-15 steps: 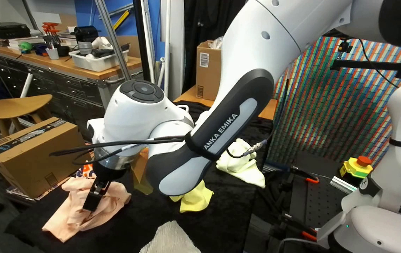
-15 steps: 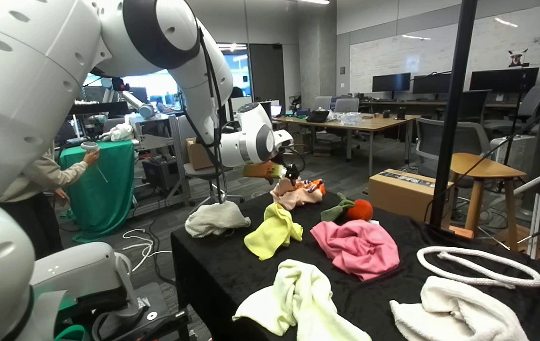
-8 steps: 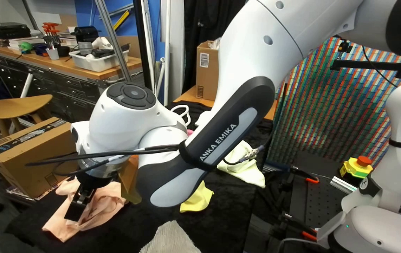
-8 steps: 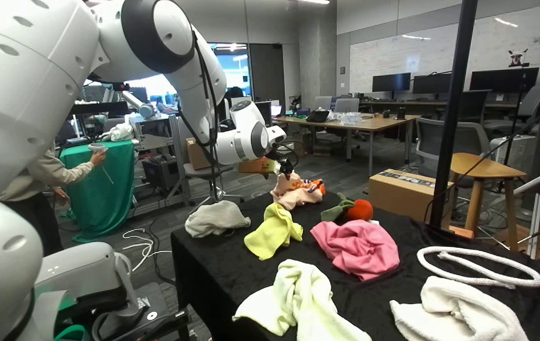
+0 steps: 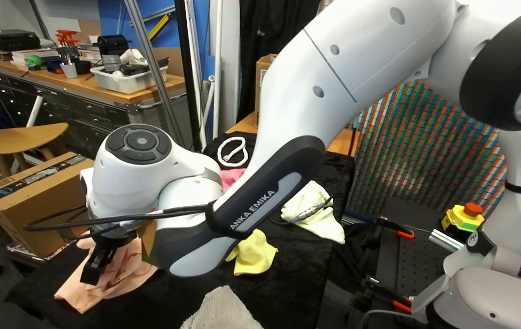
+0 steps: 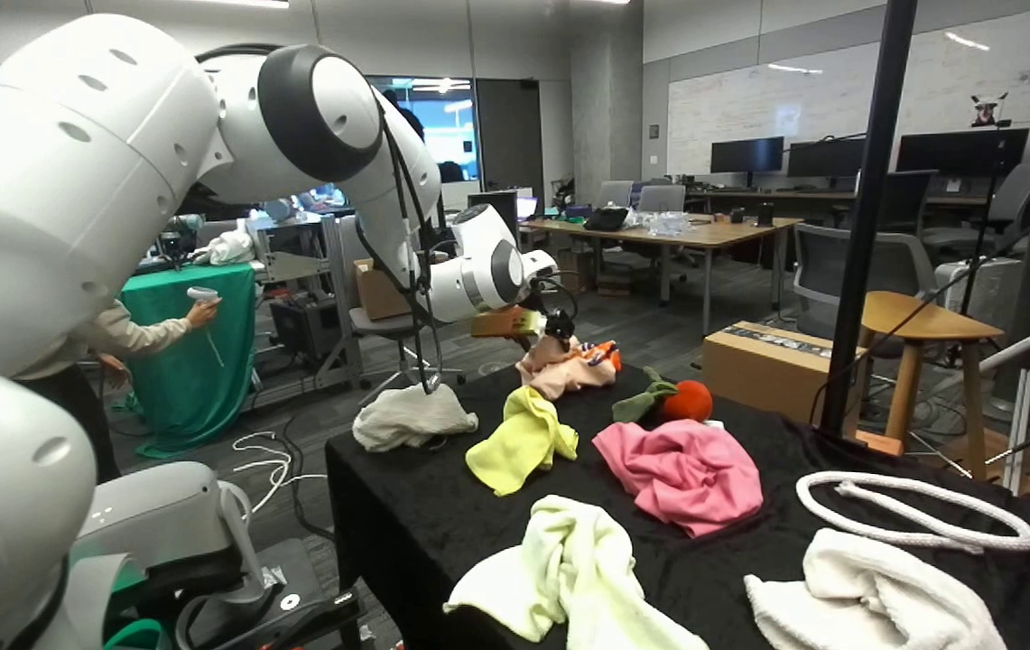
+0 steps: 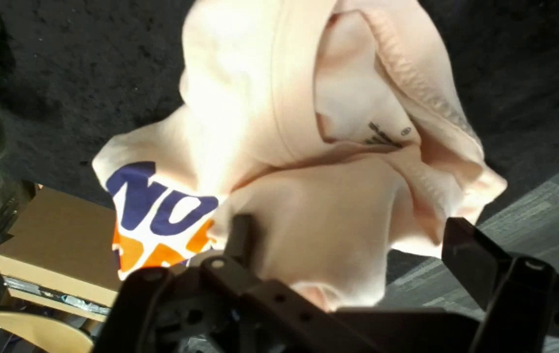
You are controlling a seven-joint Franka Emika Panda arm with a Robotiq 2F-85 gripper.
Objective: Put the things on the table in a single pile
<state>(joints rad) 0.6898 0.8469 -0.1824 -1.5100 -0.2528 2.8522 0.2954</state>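
Step (judged): pick-up, before grasp | Item: crumpled peach cloth garment (image 7: 303, 191), centre of wrist view, on black velvety tablecloth (image 7: 88, 93) | Gripper (image 7: 349, 224): jaws parted, nothing grasped | Next (likely): lower, pinch a fold, lift

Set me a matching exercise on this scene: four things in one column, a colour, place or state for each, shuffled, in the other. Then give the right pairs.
Column one
1. rope
2. gripper
3. pink cloth
4. peach garment

Column two
A. between the yellow cloth and the rope, in an exterior view
B. fills much of the wrist view
C. open
D. white, laid in a loop

Right pairs: 1-D, 2-C, 3-A, 4-B
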